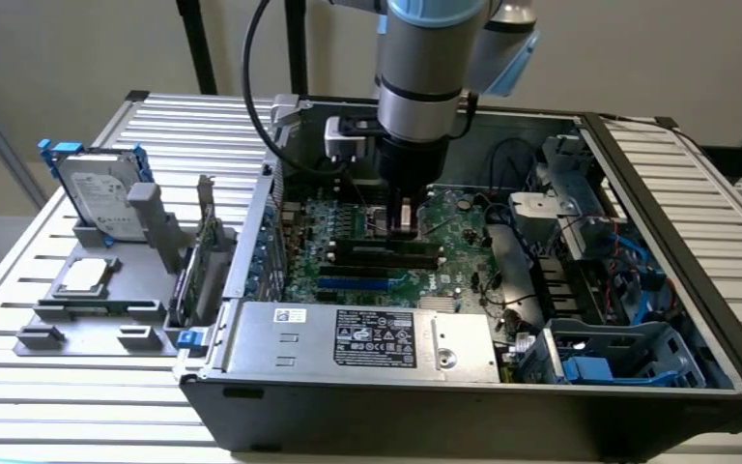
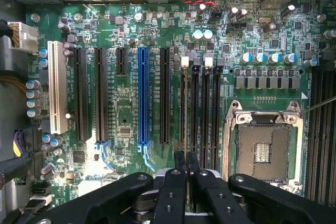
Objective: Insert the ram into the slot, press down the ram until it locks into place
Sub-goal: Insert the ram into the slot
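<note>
- green ram (image 2: 182,114) sits on its edge in a long black slot (image 2: 184,68).
- claw (image 2: 185,157) is almost closed, pinching the ram's thin edge.

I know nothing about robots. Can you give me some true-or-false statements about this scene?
1. The computer case lies open. True.
2. The claw is over the hard drive. False: it is over the black memory slots, inside the case.
3. One long slot on the board is bright blue. True.
4. The hard drive sits inside the case. False: it stands on the grey tray at the exterior view's left.
5. The claw is wide open. False: it is shut on the thin ram.
</note>
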`<state>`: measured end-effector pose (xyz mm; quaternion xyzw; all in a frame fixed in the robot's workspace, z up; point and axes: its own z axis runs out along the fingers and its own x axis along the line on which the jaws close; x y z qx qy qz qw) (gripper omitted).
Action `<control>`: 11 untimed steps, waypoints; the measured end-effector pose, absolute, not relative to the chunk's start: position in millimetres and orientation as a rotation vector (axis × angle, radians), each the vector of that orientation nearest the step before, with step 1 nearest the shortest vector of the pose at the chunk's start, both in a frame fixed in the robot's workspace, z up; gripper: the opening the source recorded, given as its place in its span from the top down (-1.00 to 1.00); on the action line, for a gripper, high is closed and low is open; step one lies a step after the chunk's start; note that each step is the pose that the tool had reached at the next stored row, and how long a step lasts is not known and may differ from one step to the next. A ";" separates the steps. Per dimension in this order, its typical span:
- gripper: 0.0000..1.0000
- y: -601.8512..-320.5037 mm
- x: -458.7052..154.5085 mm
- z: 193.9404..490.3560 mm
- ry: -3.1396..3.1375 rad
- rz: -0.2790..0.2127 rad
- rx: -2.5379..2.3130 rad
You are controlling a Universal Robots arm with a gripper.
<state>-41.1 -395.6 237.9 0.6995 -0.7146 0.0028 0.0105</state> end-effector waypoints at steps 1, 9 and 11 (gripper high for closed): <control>0.75 -395.6 -41.2 237.2 -2.230 0.009 2.183; 0.75 -395.6 -41.2 234.8 -2.229 0.012 2.181; 0.75 -395.5 -41.2 234.5 -2.228 0.013 2.181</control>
